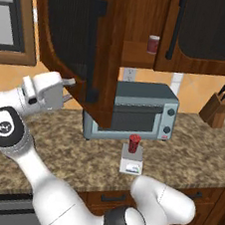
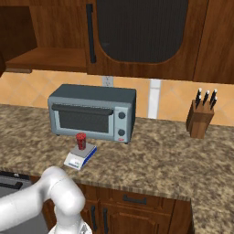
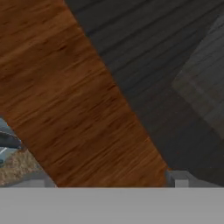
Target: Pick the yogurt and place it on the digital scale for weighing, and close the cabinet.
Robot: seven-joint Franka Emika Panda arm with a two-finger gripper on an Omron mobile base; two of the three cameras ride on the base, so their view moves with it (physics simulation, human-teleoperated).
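Note:
The yogurt (image 1: 134, 143) (image 2: 81, 140), a slim red cup, stands upright on the digital scale (image 1: 130, 165) (image 2: 77, 159) on the counter in front of the toaster oven. One door of the dark-brown cabinet (image 1: 70, 28) (image 2: 137, 36) is swung out wide over the counter. My gripper (image 1: 68, 91) (image 3: 107, 181) is open and holds nothing. It sits right at the outer face of that open door, near its lower part. In the hand view the door's wood frame (image 3: 65, 87) and black panel are very close, and I cannot tell whether the fingers touch it.
A grey-blue toaster oven (image 1: 145, 111) (image 2: 91, 112) stands at the back of the granite counter, partly behind the open door. A red can (image 1: 153, 43) sits on the cabinet shelf. A knife block (image 1: 219, 107) (image 2: 201, 118) stands at the far right.

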